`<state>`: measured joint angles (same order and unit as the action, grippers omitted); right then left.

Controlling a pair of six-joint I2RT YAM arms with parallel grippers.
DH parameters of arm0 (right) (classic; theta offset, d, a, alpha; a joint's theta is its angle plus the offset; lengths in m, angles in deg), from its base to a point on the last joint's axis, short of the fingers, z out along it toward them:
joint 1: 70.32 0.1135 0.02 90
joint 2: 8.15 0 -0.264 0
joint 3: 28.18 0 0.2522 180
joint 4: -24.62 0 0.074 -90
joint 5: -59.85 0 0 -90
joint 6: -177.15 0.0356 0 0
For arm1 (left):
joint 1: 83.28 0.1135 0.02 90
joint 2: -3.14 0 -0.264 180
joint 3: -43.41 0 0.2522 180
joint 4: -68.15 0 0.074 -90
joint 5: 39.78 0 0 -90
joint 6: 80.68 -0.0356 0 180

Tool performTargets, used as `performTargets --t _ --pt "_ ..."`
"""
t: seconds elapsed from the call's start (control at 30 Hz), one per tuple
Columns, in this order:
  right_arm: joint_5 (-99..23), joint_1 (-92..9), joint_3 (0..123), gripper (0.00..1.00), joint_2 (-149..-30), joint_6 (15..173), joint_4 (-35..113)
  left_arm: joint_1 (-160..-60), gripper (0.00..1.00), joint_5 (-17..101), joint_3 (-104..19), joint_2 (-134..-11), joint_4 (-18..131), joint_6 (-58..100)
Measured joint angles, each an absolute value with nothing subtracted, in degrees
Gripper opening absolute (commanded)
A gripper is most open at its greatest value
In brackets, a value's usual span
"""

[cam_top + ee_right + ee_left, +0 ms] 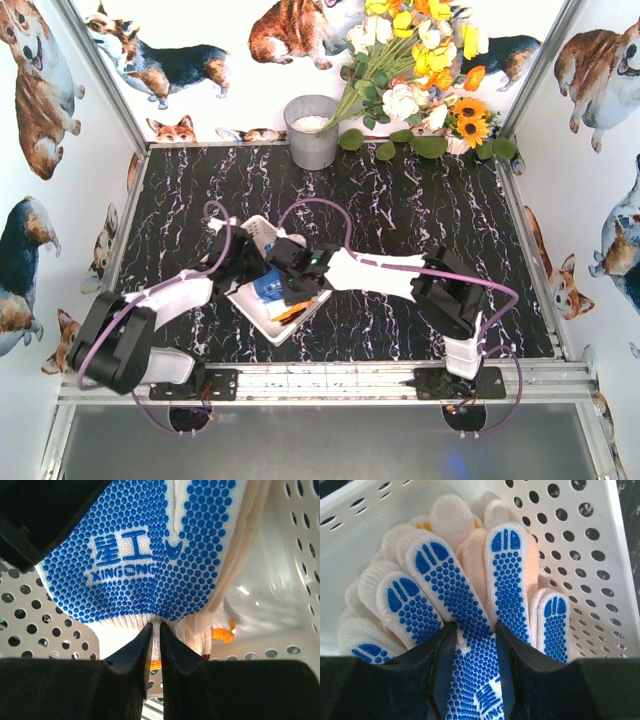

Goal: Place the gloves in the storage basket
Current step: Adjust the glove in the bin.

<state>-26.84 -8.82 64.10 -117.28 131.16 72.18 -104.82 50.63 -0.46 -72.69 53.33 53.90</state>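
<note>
The white storage basket (262,228) sits left of centre on the black marble table, and both grippers are over it. A stack of white gloves lies in it, the top one with blue dots (507,580). My left gripper (474,627) is opening at the palm of the blue-dotted glove, whose fingers fan out beyond the jaws towards the perforated basket wall (580,555). My right gripper (156,627) is shut on the white cuff of the blue-dotted glove (135,555). Orange cuffs (222,632) show beneath it. In the top view the gloves (268,287) are mostly hidden by the grippers.
A grey metal bucket (312,130) stands at the back centre with a bunch of flowers (420,70) to its right. Metal rails edge the table. The left gripper's black body (45,510) fills the upper left of the right wrist view.
</note>
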Motion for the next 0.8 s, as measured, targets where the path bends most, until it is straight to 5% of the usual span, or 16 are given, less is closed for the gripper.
performTargets --t 0.13,0.43,0.7,0.8 --pt "-25.6 -10.4 61.3 0.20 -114.8 131.1 72.6 -107.1 0.42 50.2 -3.0 -76.4 55.4 54.1" --pt "-27.8 -10.8 61.1 0.48 -111.8 129.5 72.6 -108.0 0.72 48.1 -8.0 -72.4 48.6 49.9" --pt "-24.8 -11.1 60.1 0.60 -94.2 126.0 72.1 -107.6 0.98 50.9 -23.3 -63.3 35.7 42.1" --pt "-23.6 -14.2 55.2 0.63 -84.7 124.2 70.7 -104.5 1.00 52.6 -26.8 -61.9 33.5 38.9"
